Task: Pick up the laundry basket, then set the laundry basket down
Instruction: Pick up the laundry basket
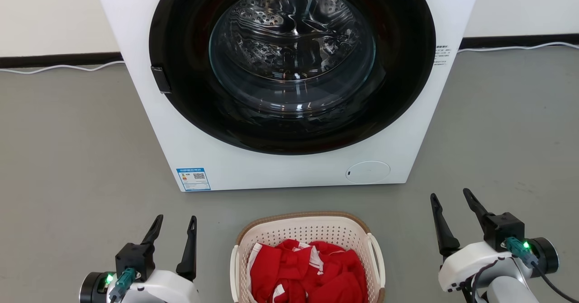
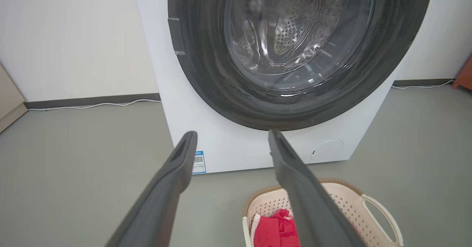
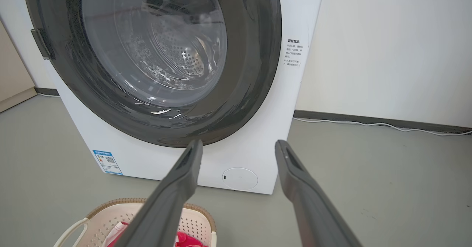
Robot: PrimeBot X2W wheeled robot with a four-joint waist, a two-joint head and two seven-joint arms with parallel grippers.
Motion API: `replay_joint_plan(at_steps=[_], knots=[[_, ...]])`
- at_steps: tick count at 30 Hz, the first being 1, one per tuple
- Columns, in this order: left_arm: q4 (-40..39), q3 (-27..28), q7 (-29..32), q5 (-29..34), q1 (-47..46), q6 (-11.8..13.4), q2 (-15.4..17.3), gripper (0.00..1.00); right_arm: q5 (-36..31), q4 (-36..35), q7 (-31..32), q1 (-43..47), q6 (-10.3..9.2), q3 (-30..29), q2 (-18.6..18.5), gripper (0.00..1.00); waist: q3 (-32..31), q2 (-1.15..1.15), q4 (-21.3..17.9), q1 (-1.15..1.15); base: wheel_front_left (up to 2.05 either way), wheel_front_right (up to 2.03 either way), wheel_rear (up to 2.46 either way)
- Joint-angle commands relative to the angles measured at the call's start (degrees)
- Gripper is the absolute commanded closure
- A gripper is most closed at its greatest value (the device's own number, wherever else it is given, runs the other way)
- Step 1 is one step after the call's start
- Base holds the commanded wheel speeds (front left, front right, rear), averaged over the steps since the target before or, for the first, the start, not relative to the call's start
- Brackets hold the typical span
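Note:
The laundry basket (image 1: pixel 307 230), cream-white and perforated with a brown rim and white loop handles, stands on the grey floor at the bottom centre of the head view, with red and white clothes (image 1: pixel 310 271) inside. My left gripper (image 1: pixel 176 221) is open to the basket's left, apart from it. To the basket's right my right gripper (image 1: pixel 450 196) is open too, well clear of the handle. The left wrist view has the basket (image 2: pixel 350 202) at its lower right behind the open left gripper (image 2: pixel 232 135). The basket (image 3: pixel 110 212) also sits at the lower left of the right wrist view, beside the open right gripper (image 3: pixel 239 145).
A white front-loading washing machine (image 1: pixel 289 167) with a dark round glass door, shut, stands just behind the basket. A white cable (image 1: pixel 59 68) runs along the dark skirting at the wall. Grey floor spreads to both sides of the machine.

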Motion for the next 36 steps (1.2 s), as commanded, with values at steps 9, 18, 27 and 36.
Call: replay_joint_plan(at_steps=[9,18,27,36], knots=[[-0.24,2.09,-0.69,-0.33,-2.40,-0.03,0.51,0.00,-0.07,-1.44,-0.80,-0.89,0.17,0.63,0.26,0.00,-0.10,0.00,0.07,0.00,0.00,0.00,0.00],[0.21,1.45,-0.69,-2.11,-2.33,-0.08,0.50,0.00,0.08,-1.53,-0.80,-1.05,0.17,0.65,0.39,0.00,0.75,0.00,0.20,0.00,0.00,0.00,0.00],[-0.54,-0.37,-0.69,-4.13,-3.87,0.30,0.49,0.00,-0.44,-2.62,-0.80,-2.96,0.17,-0.22,0.53,0.00,6.60,0.00,-0.02,0.00,0.00,0.00,0.00],[-0.58,-1.19,-0.69,-5.54,-7.14,0.41,0.49,0.00,-0.95,-3.17,-0.80,-6.21,0.17,-0.99,0.91,0.00,14.89,0.00,0.00,0.00,0.00,0.00,0.00]])
